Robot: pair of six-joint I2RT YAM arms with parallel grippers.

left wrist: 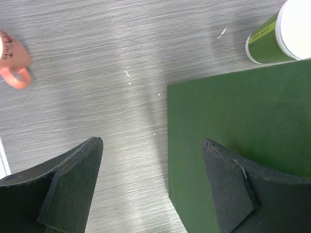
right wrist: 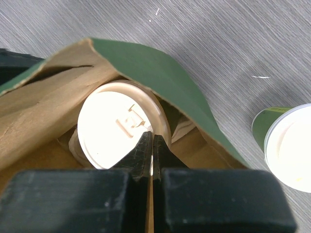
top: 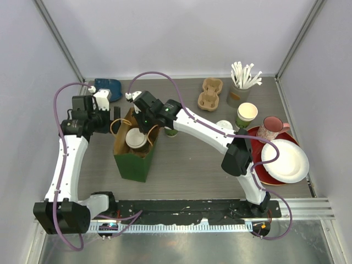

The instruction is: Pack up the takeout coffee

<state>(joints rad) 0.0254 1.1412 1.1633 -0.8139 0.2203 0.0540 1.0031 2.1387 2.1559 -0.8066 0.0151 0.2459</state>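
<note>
One lidded cup (right wrist: 109, 128) stands down inside the green paper bag (right wrist: 165, 77). The right gripper (right wrist: 151, 138) hangs directly over it, its fingers pinched tight together with nothing between them. The tips sit over the near edge of the cup's top, though I can't tell if they touch. The other lidded cup (right wrist: 289, 148) stands on the table (left wrist: 97, 73) just outside the bag. The left gripper (left wrist: 153, 143) is spread wide and holds nothing, one finger over the table and one over the bag's green side.
</note>
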